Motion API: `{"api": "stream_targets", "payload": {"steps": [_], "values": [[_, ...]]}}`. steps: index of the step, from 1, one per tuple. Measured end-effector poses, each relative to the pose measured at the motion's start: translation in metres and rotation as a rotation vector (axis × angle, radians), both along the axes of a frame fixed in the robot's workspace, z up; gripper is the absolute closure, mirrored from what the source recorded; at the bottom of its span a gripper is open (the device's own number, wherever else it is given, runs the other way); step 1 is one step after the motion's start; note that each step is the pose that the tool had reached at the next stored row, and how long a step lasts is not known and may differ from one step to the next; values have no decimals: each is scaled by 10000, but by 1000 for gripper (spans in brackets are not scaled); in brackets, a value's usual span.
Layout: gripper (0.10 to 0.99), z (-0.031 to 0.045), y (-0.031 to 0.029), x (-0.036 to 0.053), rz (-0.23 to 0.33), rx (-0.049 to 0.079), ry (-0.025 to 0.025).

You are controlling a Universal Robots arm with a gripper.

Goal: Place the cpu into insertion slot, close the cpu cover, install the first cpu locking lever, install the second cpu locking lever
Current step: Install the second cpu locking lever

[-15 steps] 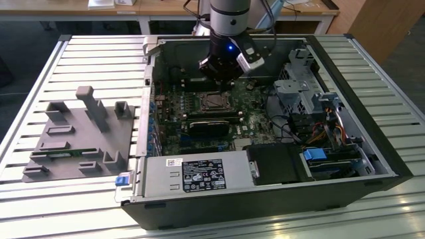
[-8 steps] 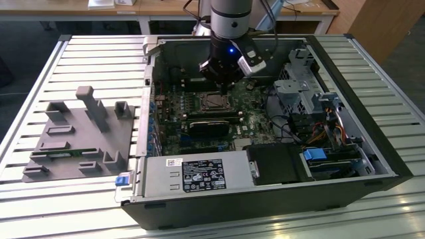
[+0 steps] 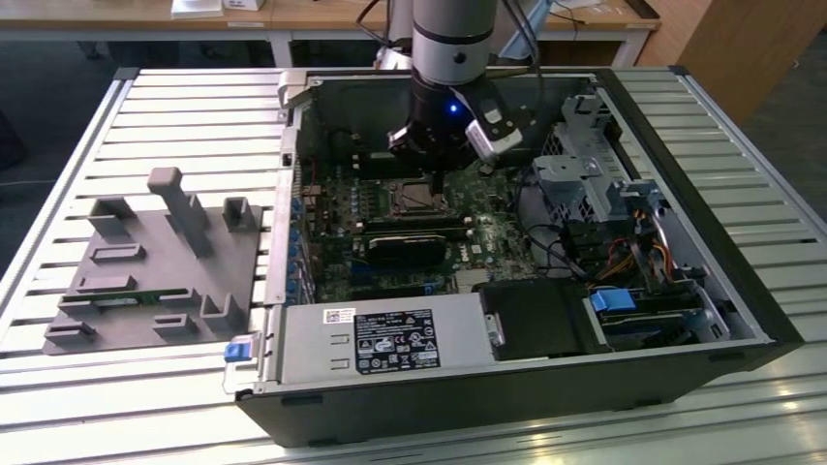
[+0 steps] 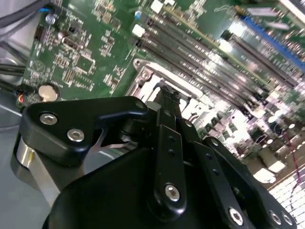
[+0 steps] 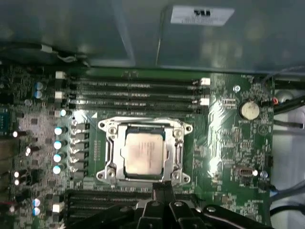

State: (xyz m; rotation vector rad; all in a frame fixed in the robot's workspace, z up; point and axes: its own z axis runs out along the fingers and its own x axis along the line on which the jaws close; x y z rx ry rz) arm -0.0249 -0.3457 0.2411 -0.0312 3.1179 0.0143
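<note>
Plainly, in the first wrist view we see the cpu point(image 5: 144, 153) lying flat in the insertion slot point(image 5: 110, 157), its pale metal face showing through the window of the cpu cover point(image 5: 177, 155), which lies down around it — detail that the exterior view shows only small and dim. From the exterior view we get the pose instead: the arm comes down from above into the open computer case point(image 3: 723, 291), and the gripper point(image 3: 440, 184) hangs low over the green motherboard point(image 3: 491, 237), just above the socket. In the second wrist view the fingers point(image 4: 170, 102) look drawn close together, their tips right at the socket's silvery frame; we cannot tell whether they touch it, but they hold nothing.
</note>
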Motion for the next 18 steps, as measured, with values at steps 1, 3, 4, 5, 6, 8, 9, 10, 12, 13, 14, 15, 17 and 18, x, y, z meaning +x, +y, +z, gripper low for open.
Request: {"api": "stream_targets", "payload": {"steps": [1,3,4,5,6,8,9,10,12,13,14,15,17,18], "values": [[980,-1,-26,0,1,2,8],[980,-1,-78,0,1,3,41],[980,-2,-88,0,2,9,67],[980,-3,-90,0,1,17,103],[980,-4,-92,0,1,37,129],[980,-7,-95,0,0,77,135],[980,-8,-99,0,1,96,136],[980,-9,-111,0,1,127,135],[980,-12,-138,-1,2,209,136],[980,-13,-153,-2,2,225,136],[980,-15,-168,-3,2,240,135],[980,-17,-179,-4,2,250,134],[980,-18,-198,-18,0,275,136],[980,-19,-204,-33,2,288,135]]}}
